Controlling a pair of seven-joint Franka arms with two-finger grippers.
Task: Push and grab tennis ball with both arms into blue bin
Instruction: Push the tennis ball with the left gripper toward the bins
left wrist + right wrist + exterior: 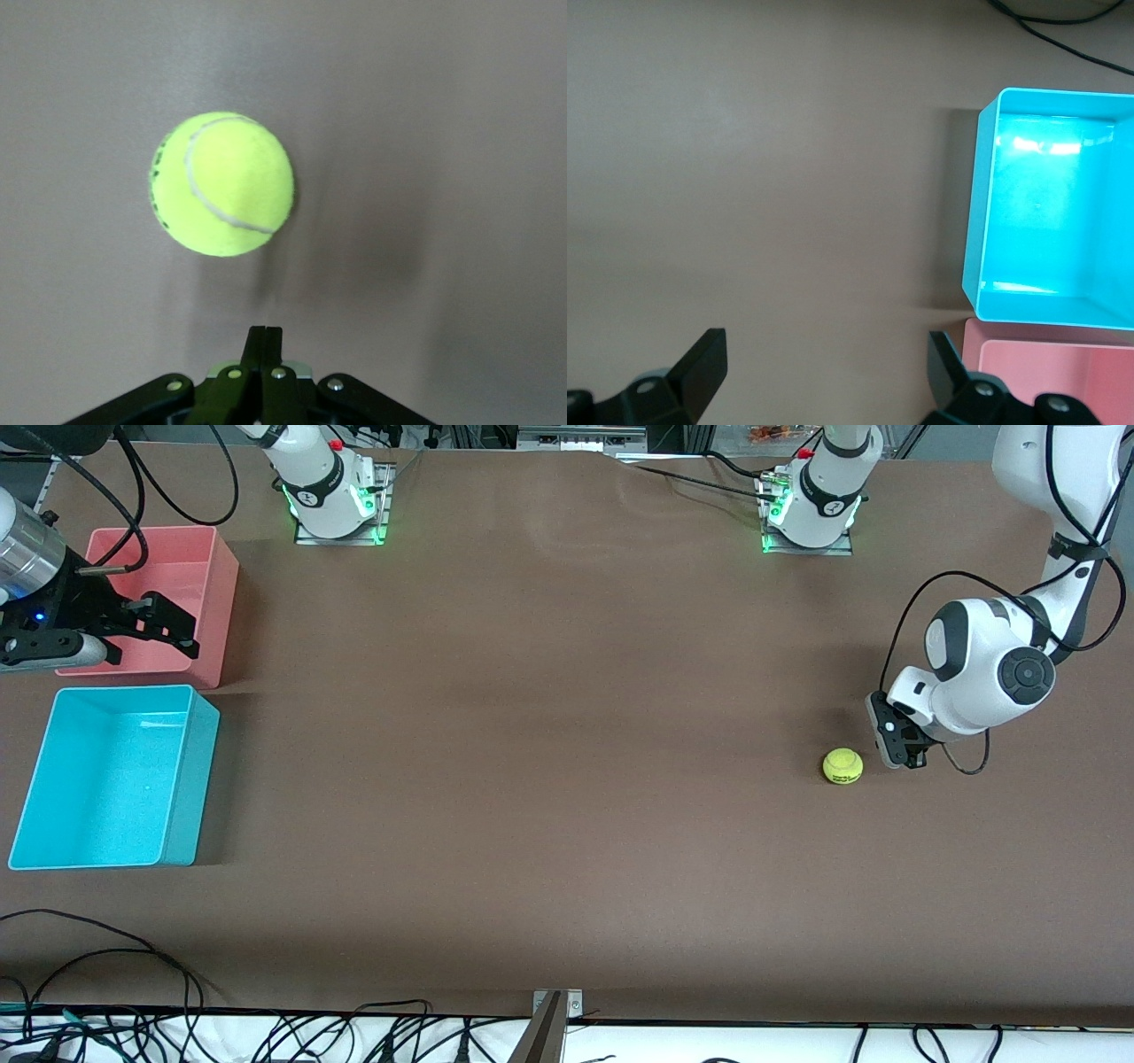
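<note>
Brown table (pixel 549 717) with both arms at work. The tennis ball (pixel 842 766) lies on the bare tabletop toward the left arm's end, well apart from both bins. The left gripper (pixel 904 757) is low just beside the ball, on the side away from the bins, its fingers (pixel 263 354) pressed together and holding nothing; in the left wrist view a narrow gap of table separates the fingertips from the ball (pixel 221 183) — the dark printing shows at the ball's edge. The right gripper (pixel 173 629) hangs over the pink bin (pixel 208 576) at the right arm's end, its fingers (pixel 700 367) spread wide and empty. The blue bin (pixel 190 779) stands just beside the pink bin, nearer to the front camera, with nothing inside it; the right wrist view shows the two tubs (pixel 983 221) almost touching wall to wall. Between the ball and the blue bin lies only open tabletop — no object stands in the way. Loose black cables (pixel 106 957) trail along the table edge nearest the front camera
</note>
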